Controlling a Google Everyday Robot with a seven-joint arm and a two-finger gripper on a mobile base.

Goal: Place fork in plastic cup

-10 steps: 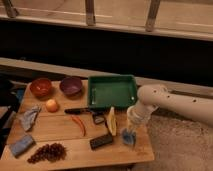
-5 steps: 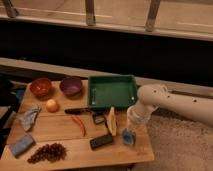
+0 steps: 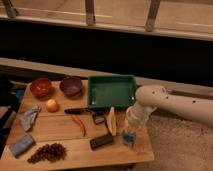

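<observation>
The small light-blue translucent plastic cup stands near the front right corner of the wooden table. My gripper hangs from the white arm and points straight down, directly above the cup and close to its rim. I cannot make out a fork, either on the table or at the gripper. A dark item lies at the end of a black-handled knife in the middle of the table; I cannot tell what it is.
A green tray sits at the back right. An orange bowl and a purple bowl are at the back left. An orange fruit, red chili, yellow wedge, black block, grapes, blue sponge and cloth lie about.
</observation>
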